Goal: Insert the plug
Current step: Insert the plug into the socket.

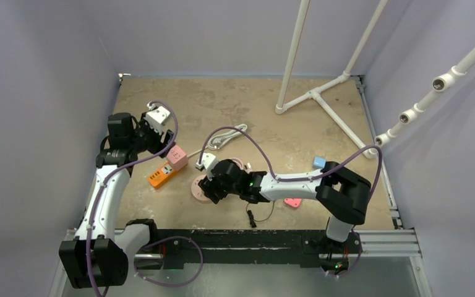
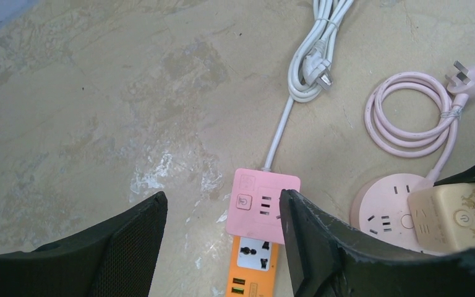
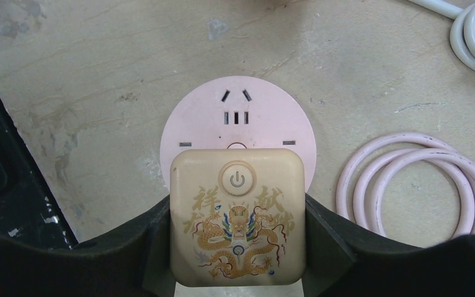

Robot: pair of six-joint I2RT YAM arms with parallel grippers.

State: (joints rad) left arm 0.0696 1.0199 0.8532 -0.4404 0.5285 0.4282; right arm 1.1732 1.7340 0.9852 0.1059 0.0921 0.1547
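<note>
My right gripper (image 3: 237, 230) is shut on a cream square plug block (image 3: 237, 216) with a power button and a gold dragon print. The block sits over the near part of a round pink socket (image 3: 235, 108). I cannot tell whether it touches the socket. The block (image 2: 451, 216) and the round socket (image 2: 380, 213) also show in the left wrist view. In the top view the right gripper (image 1: 215, 182) hides the block over the socket (image 1: 196, 190). My left gripper (image 2: 222, 241) is open and empty above a pink square socket (image 2: 263, 204).
An orange power strip (image 2: 250, 266) lies against the pink square socket. A coiled white cord (image 2: 315, 55) and a coiled pink cord (image 2: 408, 117) with its plug (image 2: 470, 79) lie beyond. A blue cube (image 1: 319, 162), a small pink item (image 1: 292, 202) and a white pipe frame (image 1: 312, 93) are on the right.
</note>
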